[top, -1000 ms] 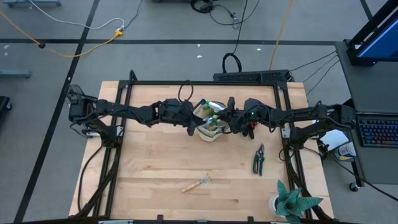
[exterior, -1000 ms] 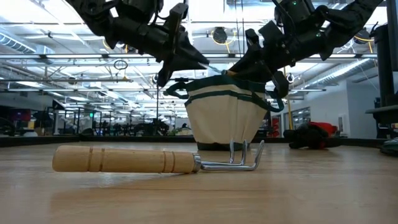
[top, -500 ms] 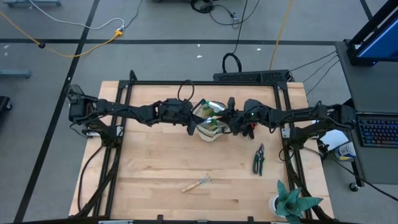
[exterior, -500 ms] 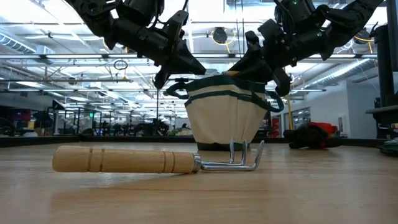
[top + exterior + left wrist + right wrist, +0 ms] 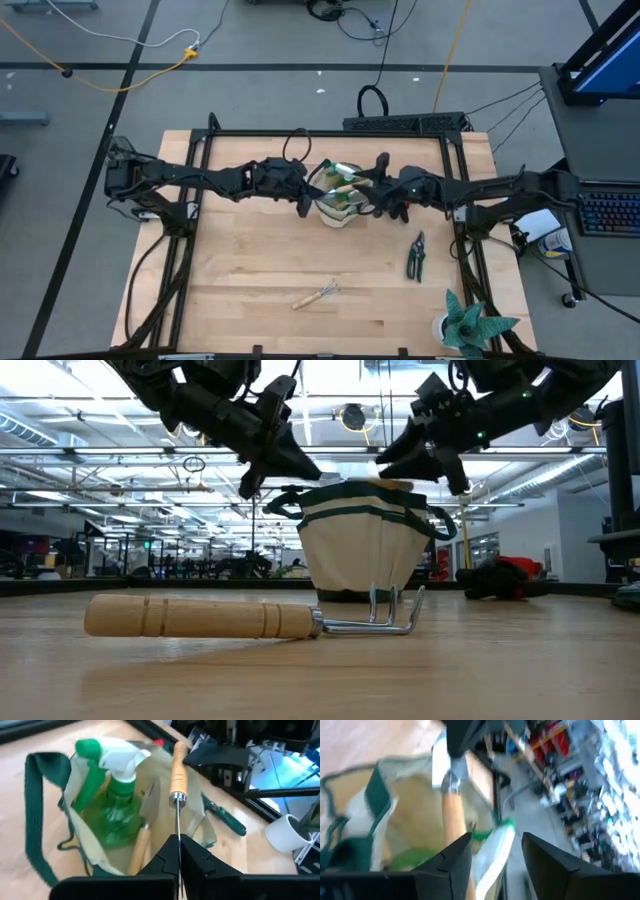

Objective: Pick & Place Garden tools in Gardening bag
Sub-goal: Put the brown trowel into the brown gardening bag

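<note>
The tan gardening bag (image 5: 338,212) with green trim stands at the table's middle. A green spray bottle (image 5: 107,805) and a wooden-handled trowel (image 5: 144,822) sit inside it. Above its mouth hangs a second wooden-handled trowel (image 5: 177,767), with my left gripper (image 5: 178,845) shut on its metal end. My right gripper (image 5: 492,860) stands open at the bag's right side. The handle's free end (image 5: 453,822) lies between its fingers, close to one finger; I cannot tell whether they touch. My left gripper pinches the trowel's metal blade (image 5: 178,822), seen edge-on, between its two fingers. The fingers come from the table's left, slanting down, and lie along the tool. The trowel is lifted clear above the bag's mouth, its handle pointing away toward my right arm.
Green-handled pruning shears (image 5: 415,255) lie right of the bag. A hand rake (image 5: 250,617) lies toward the near edge. A red glove (image 5: 505,575) rests on the table to the bag's right. A spiky plant in a white pot (image 5: 468,322) stands at the near right corner.
My right gripper has opened off the trowel's handle, rolled and risen a little. My left gripper has shut on the trowel's metal end and stayed in place. The trowel stays above the bag.
</note>
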Tool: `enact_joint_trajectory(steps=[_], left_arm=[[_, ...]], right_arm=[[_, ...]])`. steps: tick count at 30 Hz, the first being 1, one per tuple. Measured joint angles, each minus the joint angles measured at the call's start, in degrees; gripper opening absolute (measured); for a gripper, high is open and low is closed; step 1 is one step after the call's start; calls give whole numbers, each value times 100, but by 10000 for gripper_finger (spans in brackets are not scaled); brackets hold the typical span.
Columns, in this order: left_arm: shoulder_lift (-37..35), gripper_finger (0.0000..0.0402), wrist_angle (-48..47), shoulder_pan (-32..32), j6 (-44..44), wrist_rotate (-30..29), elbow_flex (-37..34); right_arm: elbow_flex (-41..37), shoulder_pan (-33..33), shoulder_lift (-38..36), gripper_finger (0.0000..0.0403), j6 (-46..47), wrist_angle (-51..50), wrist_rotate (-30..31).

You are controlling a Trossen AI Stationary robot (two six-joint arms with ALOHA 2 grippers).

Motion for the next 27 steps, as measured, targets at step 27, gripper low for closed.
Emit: enact_joint_trajectory(steps=[27], left_arm=[[-660,2,-831,44,245,-642,-11]], right_arm=[[-293,-92,-875,166,2550,-2672,448]])
